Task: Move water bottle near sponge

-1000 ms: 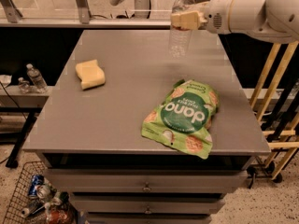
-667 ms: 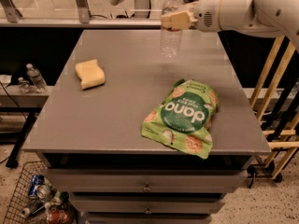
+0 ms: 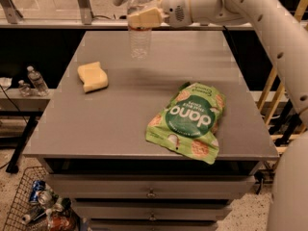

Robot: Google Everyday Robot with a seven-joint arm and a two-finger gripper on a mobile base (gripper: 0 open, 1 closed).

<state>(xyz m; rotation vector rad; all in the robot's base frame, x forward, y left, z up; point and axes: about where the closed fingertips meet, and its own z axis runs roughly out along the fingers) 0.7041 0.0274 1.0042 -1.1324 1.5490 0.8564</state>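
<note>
The water bottle is clear, ribbed, white-capped, with a thin red label band. It hangs upright above the far middle of the grey table. My gripper, with pale yellow pads, is shut on the bottle's upper part, reaching in from the right. The sponge is a pale yellow block lying on the table's left side, to the lower left of the bottle and apart from it.
A green snack bag lies on the table's right front. Small clear bottles stand on a low shelf left of the table. A wire basket of cans sits on the floor at lower left. Drawers run below the tabletop.
My gripper has carried the water bottle leftward across the far side of the table, closer to the sponge. The sponge and snack bag have not moved.
</note>
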